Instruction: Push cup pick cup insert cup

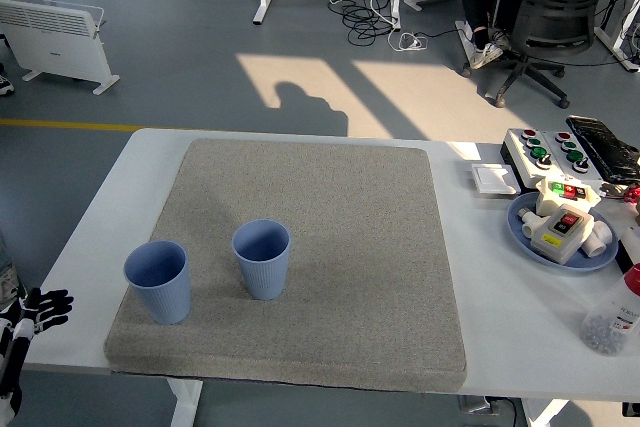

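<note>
Left hand (40,307) seen only at the lower-left picture corner, off the near-left corner of the grey mat (300,257), black fingers spread loosely, holding nothing, well clear of both cups; right hand nowhere in view. Left cup (158,281) upright on the mat's near-left part, close to its left edge; right cup (262,259) also upright, just beside the first and slightly farther in, with a clear gap between them, not touching. Both plainly blue, tapered, wider at the open mouth than at the base, with fine vertical ribs down the walls; probably thin plastic, light and easy to tip. Mat coarse and speckled, felt-like, with rounded corners, likely grippy enough to drag at a cup's base. Hence the main risk: a push placed high on the wall could topple a cup rather than slide it, since the base may catch on the rough surface. Too firm a squeeze might dent the thin wall; too loose, and the ribbed taper might slip downward through the fingers. Nesting needs the cups near coaxial, or rim strikes rim and knocks the standing one over. Also off the mat's right edge, clutter on the white table (130,162): a blue plate (522,232) and a button box (545,150).
</note>
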Tool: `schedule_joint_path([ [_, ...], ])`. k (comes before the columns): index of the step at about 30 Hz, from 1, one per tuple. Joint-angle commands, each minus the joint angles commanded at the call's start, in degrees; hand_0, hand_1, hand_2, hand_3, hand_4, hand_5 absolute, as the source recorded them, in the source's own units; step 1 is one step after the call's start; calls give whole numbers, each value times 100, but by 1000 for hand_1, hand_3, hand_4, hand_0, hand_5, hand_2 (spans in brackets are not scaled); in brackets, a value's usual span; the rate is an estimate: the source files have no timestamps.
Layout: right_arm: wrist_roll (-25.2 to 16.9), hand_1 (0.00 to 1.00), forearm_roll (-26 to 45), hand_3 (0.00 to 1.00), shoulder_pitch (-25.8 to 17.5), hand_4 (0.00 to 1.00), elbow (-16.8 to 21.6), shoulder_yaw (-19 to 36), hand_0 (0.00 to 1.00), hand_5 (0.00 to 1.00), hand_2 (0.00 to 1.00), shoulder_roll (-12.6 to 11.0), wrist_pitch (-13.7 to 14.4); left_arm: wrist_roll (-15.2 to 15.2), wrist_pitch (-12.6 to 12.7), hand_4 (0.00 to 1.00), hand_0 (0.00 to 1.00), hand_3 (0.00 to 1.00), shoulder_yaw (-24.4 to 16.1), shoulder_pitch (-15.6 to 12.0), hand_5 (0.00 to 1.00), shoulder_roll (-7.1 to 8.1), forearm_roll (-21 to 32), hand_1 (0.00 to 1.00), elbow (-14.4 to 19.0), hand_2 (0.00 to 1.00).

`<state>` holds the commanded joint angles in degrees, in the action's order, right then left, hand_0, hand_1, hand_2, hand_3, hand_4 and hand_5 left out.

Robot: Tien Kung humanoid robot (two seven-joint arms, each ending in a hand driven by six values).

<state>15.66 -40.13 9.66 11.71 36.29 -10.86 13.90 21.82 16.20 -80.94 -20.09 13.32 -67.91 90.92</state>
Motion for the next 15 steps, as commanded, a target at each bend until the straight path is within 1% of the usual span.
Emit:
schedule_joint_path([
  [4, 3, 636, -6, 588, 16, 122, 2, -10, 709, 415, 644, 5, -3, -35, -46, 658, 520, 495, 335, 51, 998, 87, -188, 582, 70, 538],
  [5, 8, 636, -12, 588, 21, 122, 3, -13, 709, 415, 644, 9, -6, -69, -73, 658, 520, 495, 415, 75, 998, 90, -332, 582, 79, 538],
  [7, 13, 636, -15, 588, 15, 122, 3, -11, 709, 415, 644, 14, -4, -103, -98, 658, 520, 495, 481, 98, 998, 89, -427, 582, 85, 538],
  [8, 15, 636, -2, 589, 8, 122, 4, -17, 709, 413, 644, 15, -2, -120, -112, 657, 565, 490, 517, 109, 998, 99, -443, 585, 88, 538],
  [13, 38, 636, -42, 589, -27, 122, 10, 0, 709, 413, 644, 17, -12, -187, -180, 657, 565, 490, 779, 212, 998, 239, -454, 585, 105, 538],
  [14, 38, 636, -55, 588, -33, 122, 11, 2, 710, 413, 644, 17, -14, -192, -185, 640, 603, 491, 813, 231, 998, 259, -456, 591, 107, 543],
  [15, 46, 636, -76, 588, -42, 122, 12, 14, 710, 413, 644, 18, -18, -200, -190, 640, 603, 491, 845, 255, 998, 281, -453, 591, 107, 543],
])
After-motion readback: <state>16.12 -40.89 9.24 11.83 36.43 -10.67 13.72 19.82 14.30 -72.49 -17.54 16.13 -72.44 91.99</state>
